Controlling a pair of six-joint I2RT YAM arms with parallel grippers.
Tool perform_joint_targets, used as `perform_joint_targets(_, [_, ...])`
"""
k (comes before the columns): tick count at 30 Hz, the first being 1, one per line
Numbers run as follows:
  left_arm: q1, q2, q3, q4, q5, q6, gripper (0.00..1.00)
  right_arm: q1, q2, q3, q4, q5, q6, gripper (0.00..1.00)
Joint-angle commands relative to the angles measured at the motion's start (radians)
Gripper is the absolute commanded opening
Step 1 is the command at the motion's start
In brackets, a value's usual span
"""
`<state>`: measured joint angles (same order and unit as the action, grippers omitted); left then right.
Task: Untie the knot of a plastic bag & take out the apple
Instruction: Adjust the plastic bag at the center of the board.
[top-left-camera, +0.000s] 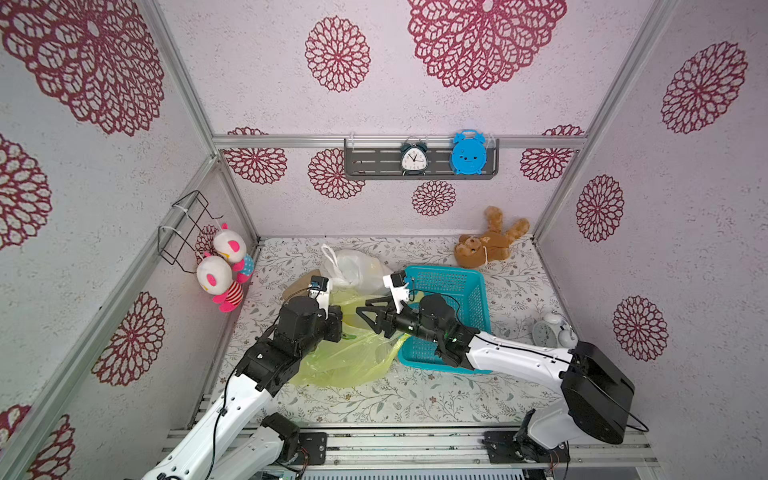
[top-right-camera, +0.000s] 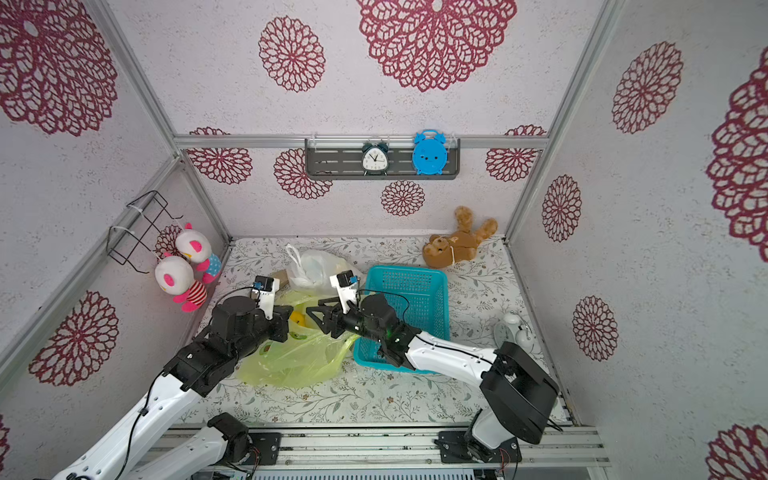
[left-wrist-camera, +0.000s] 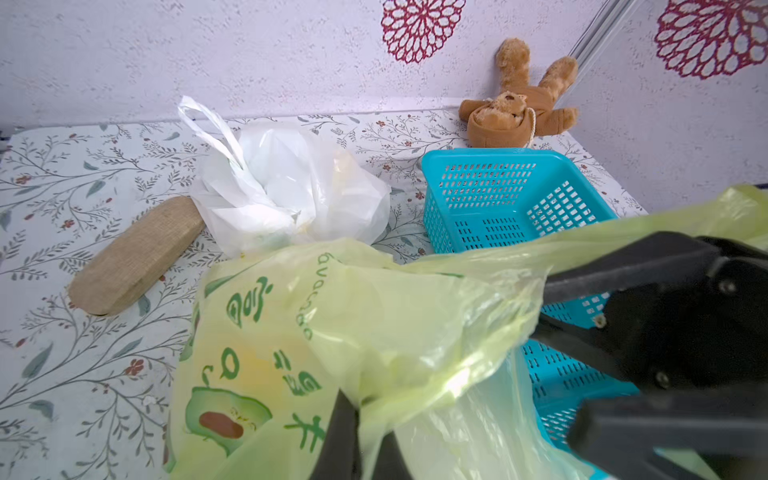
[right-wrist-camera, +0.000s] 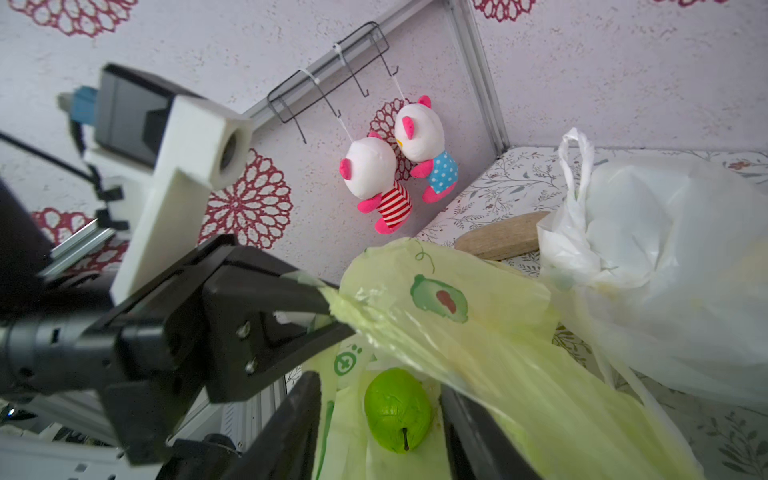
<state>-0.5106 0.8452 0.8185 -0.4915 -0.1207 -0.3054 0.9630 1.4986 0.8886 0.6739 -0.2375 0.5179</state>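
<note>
A yellow-green plastic bag (top-left-camera: 345, 357) (top-right-camera: 291, 361) printed with avocados lies mid-table, its mouth loose; the knot is out of view. My left gripper (left-wrist-camera: 359, 409) is shut on a fold of the bag's edge and holds that edge up, as the right wrist view also shows (right-wrist-camera: 332, 309). A green apple (right-wrist-camera: 397, 409) with a dark stem lies inside the bag. My right gripper (right-wrist-camera: 380, 419) is open with the apple beyond its fingers, not between them. In both top views this gripper (top-left-camera: 368, 309) (top-right-camera: 318, 309) reaches over the bag's mouth and the apple is hidden.
A tied white bag (top-left-camera: 357, 270) and a tan burlap block (left-wrist-camera: 133, 257) lie just behind the yellow bag. A blue mesh basket (top-left-camera: 457, 278) sits under my right arm. A brown teddy (top-left-camera: 490, 245) lies back right and a white alarm clock (top-left-camera: 552, 330) stands far right.
</note>
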Motion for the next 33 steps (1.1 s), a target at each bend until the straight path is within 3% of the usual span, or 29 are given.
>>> perform_joint_targets(1, [0.001, 0.008, 0.022, 0.021, -0.028, 0.048, 0.00, 0.010, -0.005, -0.034, 0.104, -0.087, -0.078, 0.50])
perform_joint_targets(3, [0.004, 0.012, 0.034, 0.045, -0.023, 0.055, 0.00, 0.015, 0.047, -0.011, 0.066, -0.095, -0.099, 0.42])
perform_joint_targets(7, [0.024, 0.035, 0.076, 0.041, 0.011, 0.080, 0.00, 0.032, 0.157, 0.031, 0.061, -0.130, -0.111, 0.41])
perform_joint_targets(13, [0.068, 0.019, 0.029, 0.105, 0.125, 0.063, 0.00, 0.035, 0.339, 0.156, -0.038, -0.050, -0.093, 0.45])
perform_joint_targets(20, [0.079, -0.024, 0.005, 0.093, 0.202, 0.061, 0.00, 0.062, 0.336, 0.208, 0.072, -0.036, -0.110, 0.43])
perform_joint_targets(23, [0.090, -0.061, -0.011, 0.125, 0.233, 0.066, 0.00, 0.089, 0.258, 0.140, 0.121, 0.012, -0.156, 0.53])
perform_joint_targets(25, [0.104, -0.081, -0.017, 0.131, 0.247, 0.070, 0.00, 0.081, 0.208, 0.064, 0.131, 0.116, -0.095, 0.57])
perform_joint_targets(27, [0.112, -0.111, -0.041, 0.144, 0.273, 0.080, 0.00, 0.058, 0.200, 0.020, 0.100, 0.181, -0.030, 0.67])
perform_joint_targets(29, [0.112, -0.141, -0.082, 0.192, 0.311, 0.082, 0.00, 0.065, 0.239, 0.042, 0.063, 0.204, -0.052, 0.71])
perform_joint_targets(33, [0.112, -0.201, -0.138, 0.193, 0.321, 0.061, 0.00, 0.045, 0.335, 0.141, -0.126, 0.370, 0.016, 0.74])
